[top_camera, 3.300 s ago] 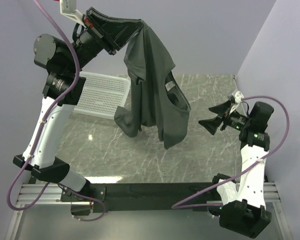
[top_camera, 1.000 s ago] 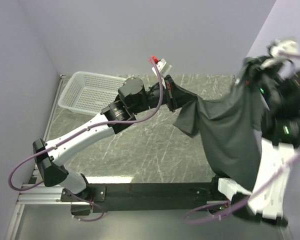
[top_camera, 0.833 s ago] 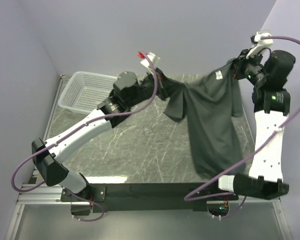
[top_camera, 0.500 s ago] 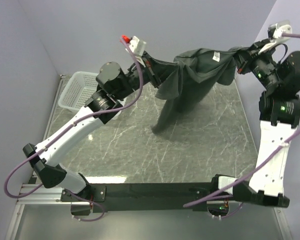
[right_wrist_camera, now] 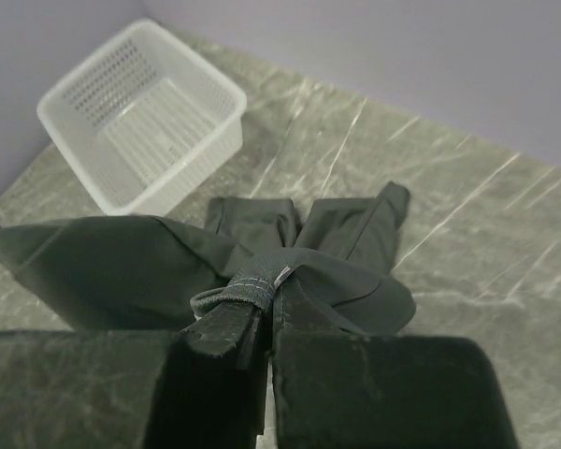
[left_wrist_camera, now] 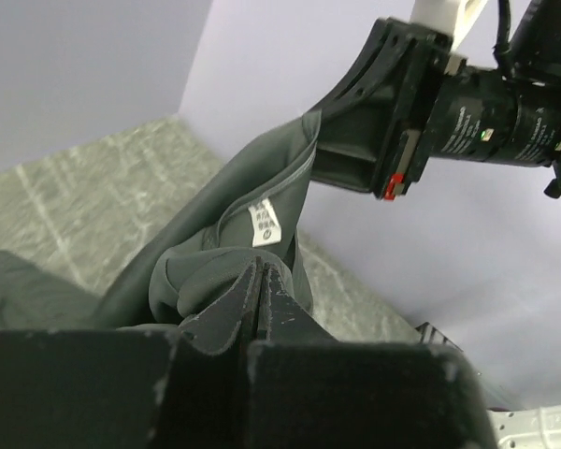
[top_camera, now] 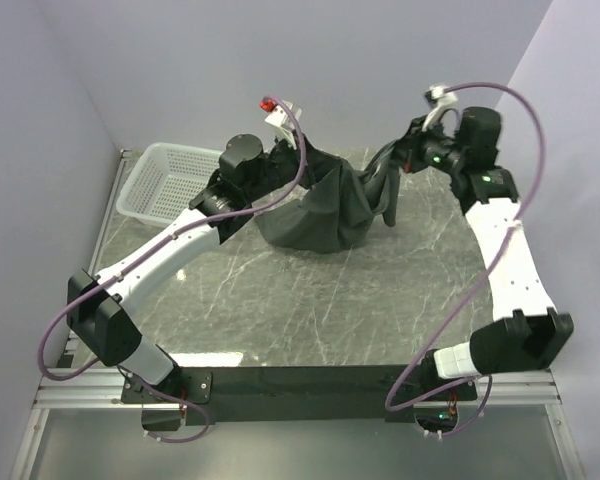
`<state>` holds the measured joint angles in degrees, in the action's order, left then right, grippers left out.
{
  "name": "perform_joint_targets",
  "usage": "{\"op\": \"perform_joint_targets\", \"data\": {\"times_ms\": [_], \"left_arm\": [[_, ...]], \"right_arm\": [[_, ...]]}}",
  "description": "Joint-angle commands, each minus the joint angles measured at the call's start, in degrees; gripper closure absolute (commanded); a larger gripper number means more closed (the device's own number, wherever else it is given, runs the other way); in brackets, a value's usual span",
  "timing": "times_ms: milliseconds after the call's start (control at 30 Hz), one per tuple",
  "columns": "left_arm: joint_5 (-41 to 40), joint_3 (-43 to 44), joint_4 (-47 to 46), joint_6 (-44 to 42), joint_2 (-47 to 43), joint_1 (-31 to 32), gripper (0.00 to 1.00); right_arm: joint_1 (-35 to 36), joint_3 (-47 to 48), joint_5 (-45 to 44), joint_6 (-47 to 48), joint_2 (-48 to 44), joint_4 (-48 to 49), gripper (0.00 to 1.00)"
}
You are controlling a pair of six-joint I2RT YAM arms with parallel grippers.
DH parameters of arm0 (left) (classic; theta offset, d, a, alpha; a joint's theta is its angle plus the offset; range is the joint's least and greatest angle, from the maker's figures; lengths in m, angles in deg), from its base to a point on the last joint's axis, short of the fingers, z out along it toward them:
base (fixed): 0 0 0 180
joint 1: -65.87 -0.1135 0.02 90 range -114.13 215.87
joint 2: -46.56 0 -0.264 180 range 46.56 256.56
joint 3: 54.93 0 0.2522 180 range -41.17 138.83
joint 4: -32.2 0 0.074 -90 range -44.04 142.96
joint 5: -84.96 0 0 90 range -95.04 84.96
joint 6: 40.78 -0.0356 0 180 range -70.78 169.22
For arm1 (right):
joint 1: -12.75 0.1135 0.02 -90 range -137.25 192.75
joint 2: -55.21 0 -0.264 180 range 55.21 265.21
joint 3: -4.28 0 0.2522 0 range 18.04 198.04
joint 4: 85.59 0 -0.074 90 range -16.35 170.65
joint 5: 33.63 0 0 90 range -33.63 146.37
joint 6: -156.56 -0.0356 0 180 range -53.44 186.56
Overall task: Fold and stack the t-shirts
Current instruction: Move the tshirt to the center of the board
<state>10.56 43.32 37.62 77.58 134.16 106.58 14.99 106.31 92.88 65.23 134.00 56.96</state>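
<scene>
- Shows the left gripper (top_camera: 313,166) pinched tight on a fold of the dark t-shirt (top_camera: 320,212), with the white neck label (left_wrist_camera: 265,223) just beyond its tips.
- Shows the right gripper (top_camera: 390,165) clamped on a hemmed edge of the same garment.
- Hangs slack between both claws, sagging below them onto the table (top_camera: 310,300).
- Places the white basket (top_camera: 165,182) well left of the left claw.

High view looks down; both close wrist views share the t-shirt (top_camera: 318,215).
</scene>
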Motion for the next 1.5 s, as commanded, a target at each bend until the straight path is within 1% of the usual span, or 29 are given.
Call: {"op": "perform_joint_targets", "data": {"times_ms": [0,133,233,300,333,367,400,433,467,500,533,567,600,633,700,767,800,833,867,900,933,1033,1100,1133,1233,1300,1333,1367,1467], "left_arm": [[2.07,-0.81,-3.88,2.05,-0.58,-1.68,0.99],[0.41,-5.29,-6.24,3.8,2.14,-4.23,0.99],[-1.09,-8.54,-6.43,4.16,6.61,-6.16,0.99],[-1.35,-8.9,-6.34,3.72,10.39,-6.87,0.99],[-1.62,-8.99,-6.17,3.37,11.62,-6.96,0.99],[-1.88,-8.47,-5.12,3.11,14.07,-6.87,0.99],[-2.14,-7.94,-4.41,2.58,15.14,-6.96,0.96],[-2.41,-7.33,-3.36,2.23,16.11,-6.96,0.91],[-2.59,-5.67,-2.31,1.88,17.51,-6.96,0.82],[-3.02,-4.78,0.49,1.09,17.87,-6.96,0.7],[-3.64,-3.99,1.56,0.3,17.79,-7.05,0.5],[-3.64,-3.28,2.44,-0.66,16.83,-6.96,0.43],[-4.08,-3.36,2.62,-2.24,15.95,-6.96,0.19],[-4.52,-3.63,2.71,-3.3,14.81,-6.96,0.11],[-4.61,-3.46,3.85,-6.63,12.0,-6.96,0.03],[-4.52,-3.1,6.48,-8.84,9.89,-6.96,0.03],[-4.26,-3.19,7.1,-10.94,9.36,-6.96,0.03],[-3.56,-3.28,7.89,-11.91,9.0,-6.96,0.03],[-1.81,-2.75,8.16,-13.14,8.91,-6.96,0.03],[-0.93,-2.49,9.99,-15.59,9.26,-6.78,0.03],[-0.13,-1.7,10.27,-16.66,9.44,-6.78,0.03],[6.27,1.8,11.41,-21.75,12.16,-6.17,0.05],[7.61,4.53,13.07,-26.22,15.67,-4.5,0.05],[7.87,8.11,14.22,-27.73,17.16,-3.89,0.06],[3.76,13.75,18.79,-35.99,22.96,-1.86,0.08],[2.34,14.65,20.28,-40.37,25.6,-1.51,0.08],[1.55,14.3,20.55,-42.14,25.87,-1.42,0.08],[1.28,13.69,20.73,-46.16,25.88,-1.51,0.08],[-1.35,10.18,20.38,-51.28,24.22,-1.25,0.08]], "right_arm": [[2.24,0.24,-3.11,-0.08,0.49,3.03,1.0],[4.87,-2.75,-7.32,0.79,4.7,3.03,1.0],[6.81,-5.46,-8.65,3.69,9.88,2.41,0.99],[7.86,-6.61,-9.26,5.0,11.65,1.89,0.96],[8.82,-7.31,-9.87,5.71,12.35,1.62,0.93],[9.01,-7.32,-10.23,6.5,13.66,1.1,0.81],[9.36,-7.06,-10.49,7.9,14.2,-0.65,0.7],[9.27,-6.54,-10.84,8.61,14.64,-1.79,0.57],[9.19,-5.49,-12.5,9.31,14.56,-2.68,0.36],[8.84,-5.22,-13.47,10.71,13.95,-4.16,0.29],[8.49,-5.13,-14.18,11.6,13.07,-4.79,0.24],[7.09,-5.99,-14.27,12.21,10.1,-4.88,0.16],[6.21,-6.87,-13.23,13.18,8.42,-4.45,0.13],[5.24,-8.54,-11.92,13.71,5.18,-4.62,0.12],[1.2,-11.09,-5.34,15.9,2.09,-5.32,0.11],[-1.79,-17.32,1.16,17.14,-2.9,-4.97,0.11],[-5.02,-19.86,7.28,18.27,-4.67,-4.01,0.12],[-6.1,-26.07,10.3,18.29,-8.61,-2.61,0.12],[-6.98,-29.44,12.51,18.29,-10.82,-0.94,0.12],[-9.25,-32.69,17.4,18.11,-13.19,3.25,0.12],[-10.32,-37.68,19.54,18.02,-17.74,5.21,0.11],[-13.83,-41.58,22.45,15.74,-24.18,9.26,0.08],[-15.5,-43.09,23.95,13.81,-26.3,12.15,0.08],[-17.69,-45.18,24.83,12.93,-28.05,13.39,0.08],[-21.3,-47.39,26.32,11.87,-29.3,15.33,0.07],[-24.55,-47.58,28.69,11.26,-28.86,14.9,0.07],[-25.43,-47.31,29.4,11.17,-28.17,14.63,0.07],[-26.84,-47.14,30.19,11.34,-27.72,13.85,0.07],[-27.64,-45.82,30.81,12.91,-25.44,12.0,0.08]]}}
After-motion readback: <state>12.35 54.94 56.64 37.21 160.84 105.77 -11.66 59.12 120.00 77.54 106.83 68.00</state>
